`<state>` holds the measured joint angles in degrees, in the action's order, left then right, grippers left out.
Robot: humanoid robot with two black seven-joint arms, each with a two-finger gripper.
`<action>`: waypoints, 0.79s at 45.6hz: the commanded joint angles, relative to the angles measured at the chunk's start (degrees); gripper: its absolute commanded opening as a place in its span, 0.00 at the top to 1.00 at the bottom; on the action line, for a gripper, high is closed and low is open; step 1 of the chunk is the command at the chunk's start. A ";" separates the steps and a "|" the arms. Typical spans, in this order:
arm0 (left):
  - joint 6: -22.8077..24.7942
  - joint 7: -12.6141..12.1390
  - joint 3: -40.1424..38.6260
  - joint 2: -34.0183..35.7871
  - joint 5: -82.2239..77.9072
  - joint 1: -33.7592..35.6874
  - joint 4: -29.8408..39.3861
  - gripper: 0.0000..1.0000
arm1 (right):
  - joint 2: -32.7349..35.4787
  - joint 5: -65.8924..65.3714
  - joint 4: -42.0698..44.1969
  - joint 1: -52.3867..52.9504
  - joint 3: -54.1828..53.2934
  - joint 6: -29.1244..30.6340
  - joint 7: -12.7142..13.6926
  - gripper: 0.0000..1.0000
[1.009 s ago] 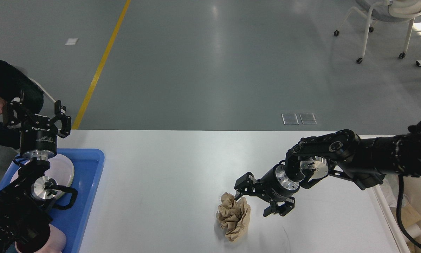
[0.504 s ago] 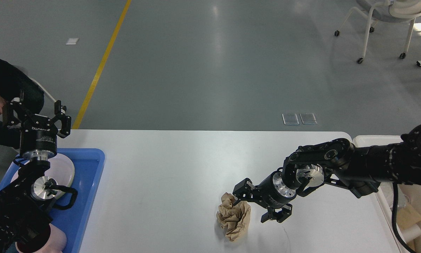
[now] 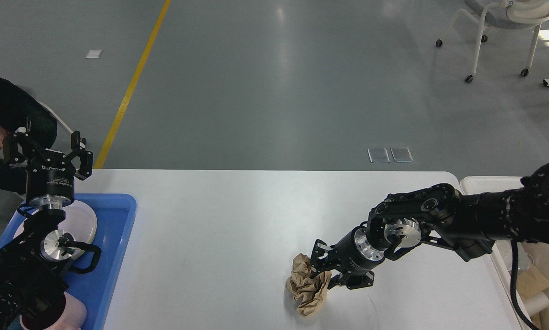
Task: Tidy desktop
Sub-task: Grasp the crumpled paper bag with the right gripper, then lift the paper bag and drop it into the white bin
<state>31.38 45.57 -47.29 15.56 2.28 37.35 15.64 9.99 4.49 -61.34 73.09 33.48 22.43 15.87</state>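
Observation:
A crumpled ball of brown paper [image 3: 305,289] lies on the white desktop [image 3: 219,215], near its front edge and right of centre. My right gripper [image 3: 322,271] reaches in from the right and is shut on the paper's right side, its fingers pressed into the folds. My left gripper [image 3: 46,149] is held upright over the desktop's far left corner. It is open, with nothing between its fingers.
A blue tray [image 3: 116,229] on the left end holds a white plate [image 3: 85,220] and a pink item [image 3: 75,316] at the bottom edge. A cream-white bin [image 3: 485,183] stands off the right end. A seated person [image 3: 4,114] is beyond the left gripper.
My right gripper moved down and left onto the paper and closed on it, shifting the ball slightly right. The left arm stayed still.

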 commanded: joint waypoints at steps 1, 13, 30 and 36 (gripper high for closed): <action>0.00 -0.05 0.00 0.00 0.00 0.00 0.00 0.03 | 0.03 0.00 -0.10 0.39 0.01 0.25 0.04 1.00; 0.00 0.04 0.00 0.00 0.00 0.00 0.00 0.03 | 2.40 0.08 -3.26 5.30 0.09 2.00 -0.05 1.00; 0.00 0.04 0.00 0.00 0.00 0.00 0.00 0.03 | 18.57 0.44 -6.78 26.48 5.71 8.24 -0.14 1.00; 0.00 0.04 0.00 0.00 0.00 0.00 0.00 0.03 | 22.00 0.44 -6.52 31.41 9.67 8.07 -0.23 1.00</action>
<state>31.38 45.57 -47.29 15.56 2.29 37.36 15.64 29.24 4.91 -68.18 100.45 39.96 30.55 15.73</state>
